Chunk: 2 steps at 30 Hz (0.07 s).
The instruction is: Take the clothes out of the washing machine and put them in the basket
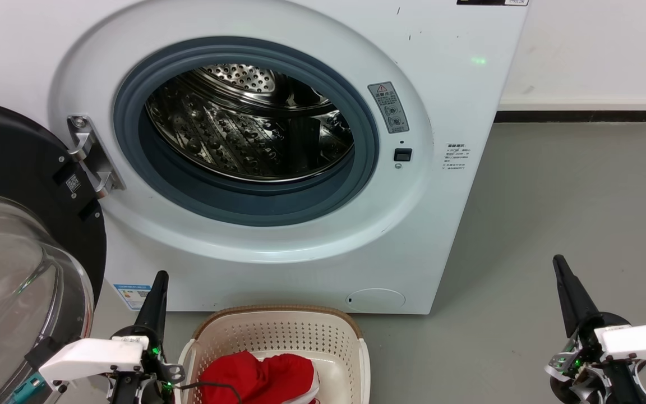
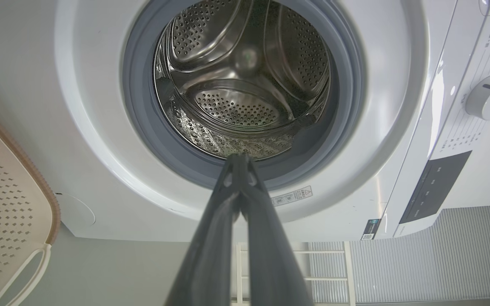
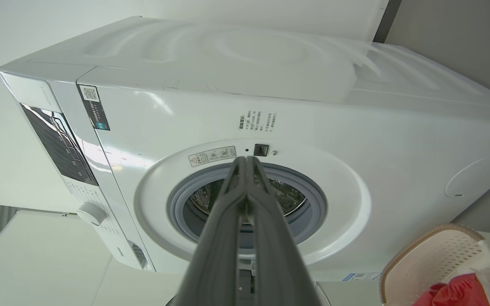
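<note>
Red clothes lie heaped in the cream basket, which stands on the grey floor just before the washing machine — door swung wide, steel drum showing. The left gripper is beside the basket and the right gripper well apart — both pinched together, holding nothing.

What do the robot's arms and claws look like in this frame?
The left claw and right claw each have two long, tapering dark grey fingers on a white boxy wrist housing with small green lights; a thin black cable trails from the left.
</note>
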Motion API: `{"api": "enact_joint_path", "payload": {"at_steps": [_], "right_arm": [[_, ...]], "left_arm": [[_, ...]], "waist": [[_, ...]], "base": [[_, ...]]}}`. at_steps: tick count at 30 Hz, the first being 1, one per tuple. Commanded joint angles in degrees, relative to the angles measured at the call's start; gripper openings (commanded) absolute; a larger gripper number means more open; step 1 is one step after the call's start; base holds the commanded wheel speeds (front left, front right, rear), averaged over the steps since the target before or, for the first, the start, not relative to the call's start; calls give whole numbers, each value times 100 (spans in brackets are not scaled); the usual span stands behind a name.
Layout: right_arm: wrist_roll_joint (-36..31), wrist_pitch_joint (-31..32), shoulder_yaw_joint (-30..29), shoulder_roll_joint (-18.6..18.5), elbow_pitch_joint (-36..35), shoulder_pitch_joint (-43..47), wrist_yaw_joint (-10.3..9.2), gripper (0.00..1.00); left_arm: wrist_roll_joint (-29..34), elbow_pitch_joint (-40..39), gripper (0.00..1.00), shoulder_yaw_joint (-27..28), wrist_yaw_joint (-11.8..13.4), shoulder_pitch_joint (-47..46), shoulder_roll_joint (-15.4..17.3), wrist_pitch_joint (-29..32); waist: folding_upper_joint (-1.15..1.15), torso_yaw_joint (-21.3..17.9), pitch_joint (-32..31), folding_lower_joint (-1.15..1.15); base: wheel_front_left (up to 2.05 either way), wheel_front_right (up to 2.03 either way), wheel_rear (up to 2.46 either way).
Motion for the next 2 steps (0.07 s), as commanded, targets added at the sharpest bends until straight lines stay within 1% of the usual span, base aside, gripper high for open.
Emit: {"api": "enact_joint_path", "payload": {"at_steps": [1,2], "right_arm": [[88,34,-15,5,13,-95,0,0],[127,39,-24,7,21,-102,0,0]], "left_arm": [[-76,11,0,27,-50,-94,-6,37],[-116,18,0,30,-43,-101,-8,46]], "waist": [[0,0,1,0],[0,1,2,0]], "base": [[0,0,0],[0,0,0]]}}
